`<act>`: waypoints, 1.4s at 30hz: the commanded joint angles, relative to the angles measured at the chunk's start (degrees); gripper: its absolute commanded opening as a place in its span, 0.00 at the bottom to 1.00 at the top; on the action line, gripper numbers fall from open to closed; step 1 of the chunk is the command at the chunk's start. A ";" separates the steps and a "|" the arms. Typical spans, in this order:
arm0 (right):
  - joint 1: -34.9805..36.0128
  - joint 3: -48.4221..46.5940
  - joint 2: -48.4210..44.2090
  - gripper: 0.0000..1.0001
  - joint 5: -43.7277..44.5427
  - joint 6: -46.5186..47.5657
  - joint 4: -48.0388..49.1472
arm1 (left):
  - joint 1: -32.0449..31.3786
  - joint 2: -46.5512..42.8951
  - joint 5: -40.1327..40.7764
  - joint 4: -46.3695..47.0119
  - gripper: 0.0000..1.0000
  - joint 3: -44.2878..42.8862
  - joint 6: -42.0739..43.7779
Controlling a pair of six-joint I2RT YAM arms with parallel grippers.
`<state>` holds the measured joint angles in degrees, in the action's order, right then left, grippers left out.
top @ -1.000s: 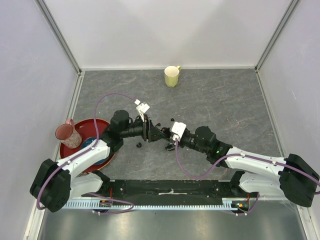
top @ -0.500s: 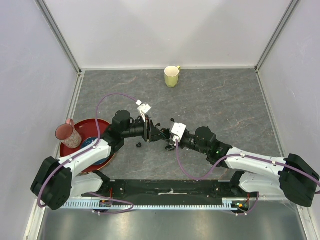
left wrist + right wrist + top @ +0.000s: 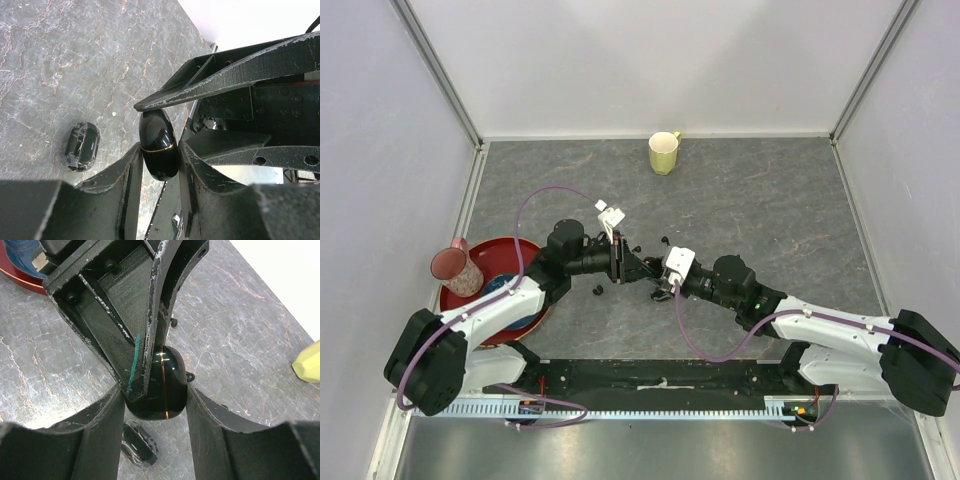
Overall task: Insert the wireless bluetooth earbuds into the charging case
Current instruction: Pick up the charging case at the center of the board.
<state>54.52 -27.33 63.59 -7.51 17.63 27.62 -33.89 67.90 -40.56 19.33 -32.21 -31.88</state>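
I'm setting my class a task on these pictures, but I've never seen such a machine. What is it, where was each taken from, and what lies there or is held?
These are two robot arms bolted to a grey table, each ending in a two-fingered end effector. The wide picture looks down from above; the other two come from a camera on each wrist. The left end effector and right end effector meet mid-table, both closed on one black case. A second case lies on the table nearby. Farther off: a yellow cup, and a red plate holding a pink cup.
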 commanded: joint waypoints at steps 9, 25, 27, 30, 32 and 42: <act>0.23 -0.35 -1.02 0.05 -1.46 -0.49 5.87 | -0.91 1.36 -0.31 0.79 0.43 -2.42 1.03; 0.32 -0.44 -9.69 0.98 13.13 -8.83 2.72 | -1.00 -2.76 8.36 -4.12 0.02 -2.16 7.87; 0.32 -0.70 -12.60 0.98 16.02 -14.15 -0.79 | -0.92 -5.66 10.92 -5.79 0.02 -2.51 10.50; 0.06 -3.42 -17.97 0.98 23.20 -23.83 -10.42 | -0.92 -9.34 14.97 -6.06 0.02 -2.69 12.97; -1.25 -7.71 -19.38 0.98 26.82 -34.55 -17.04 | -0.83 -10.94 15.86 -5.36 0.02 -2.95 13.94; -15.23 -21.62 -9.20 0.98 3.21 -61.39 -34.82 | -0.83 -15.52 14.10 10.89 0.02 -1.80 20.09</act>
<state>40.80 -44.77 51.55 5.65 -31.62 -0.75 -34.63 52.05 -26.98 21.71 -32.88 -17.43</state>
